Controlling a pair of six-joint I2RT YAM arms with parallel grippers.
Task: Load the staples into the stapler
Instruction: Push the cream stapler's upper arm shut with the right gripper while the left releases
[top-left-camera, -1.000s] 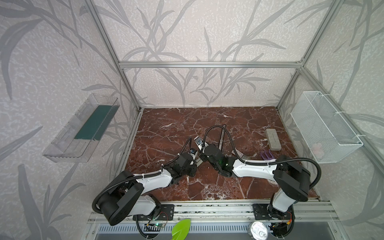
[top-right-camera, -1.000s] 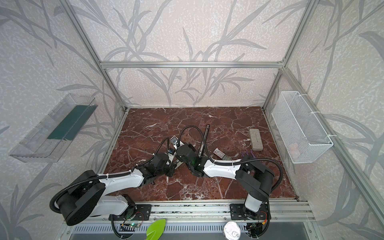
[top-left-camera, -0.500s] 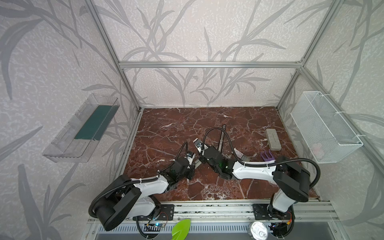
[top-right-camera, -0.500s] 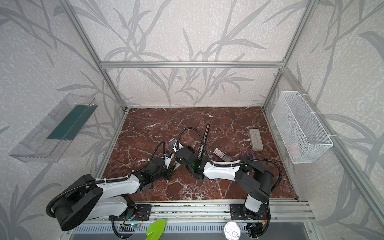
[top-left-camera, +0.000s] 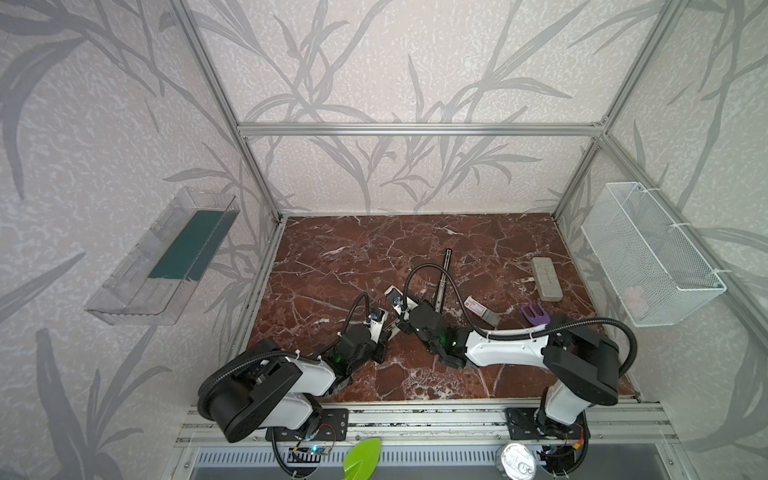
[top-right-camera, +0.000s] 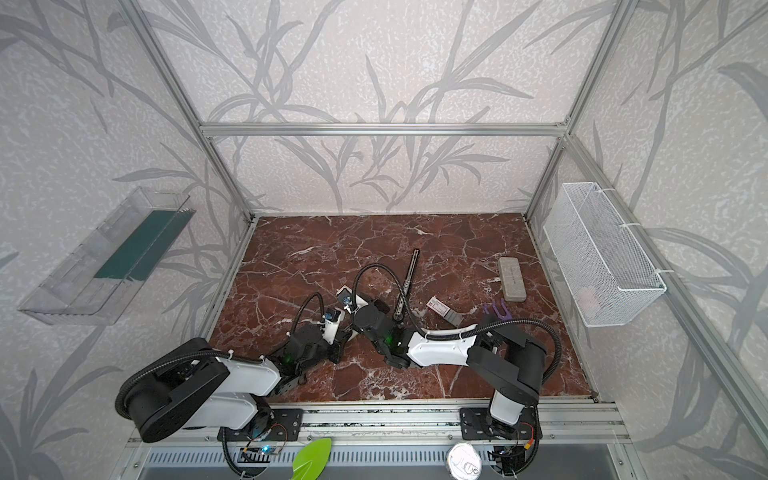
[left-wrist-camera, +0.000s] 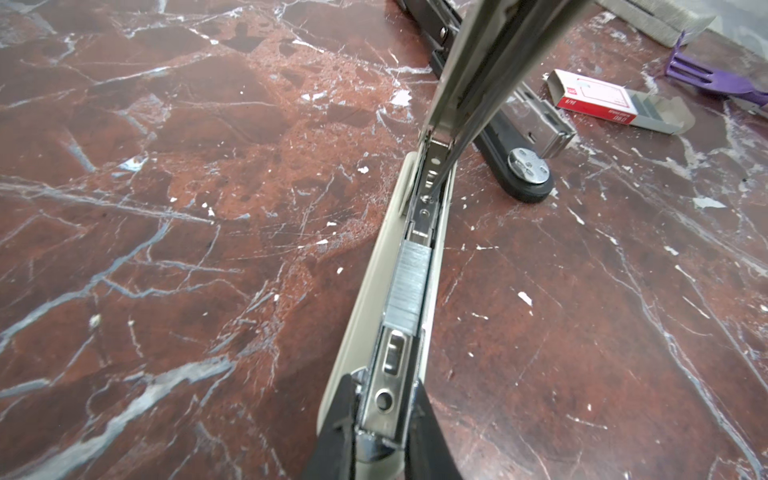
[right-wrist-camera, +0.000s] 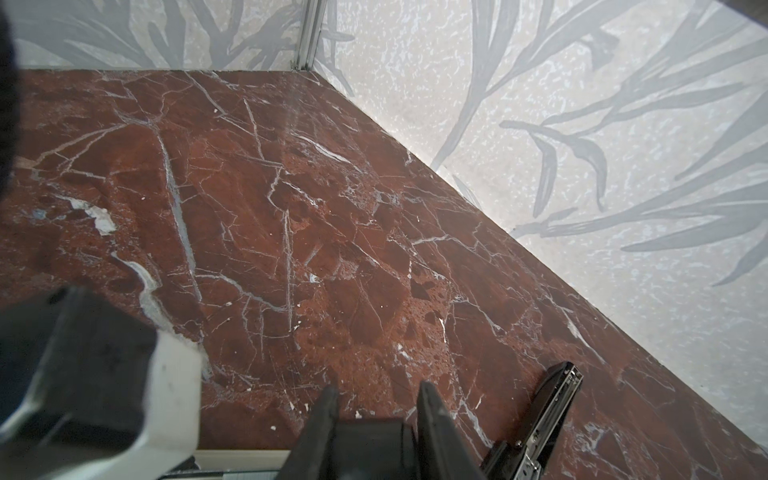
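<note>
Left wrist view: beige stapler (left-wrist-camera: 370, 299) lies on the marble table (left-wrist-camera: 166, 208), hinged wide, with the lid (left-wrist-camera: 498, 50) raised steeply over the magazine. Left gripper (left-wrist-camera: 381, 382) is clamped on the front end of the magazine rail, one black finger each side. A strip of staples (left-wrist-camera: 407, 286) sits in the channel at roughly mid-length, flat and square to the walls — so the loading itself looks done.

Staple box (left-wrist-camera: 594, 97) lies well apart on the table, past a black stapler (left-wrist-camera: 528, 174), with its grey inner tray slid partly out. In a top view the staple box (top-left-camera: 476, 305) is to the right of both grippers and touched by neither.

Right gripper (right-wrist-camera: 378, 388) is raised beside the left, fingers somewhat apart. Whether they pinch the lid or anything else I cannot tell — the dark mass between them could be the gripper's own body.

Left to do, by my reading: bring the lid down until it latches, then release. The pusher's position behind the strip is not clear.
</note>
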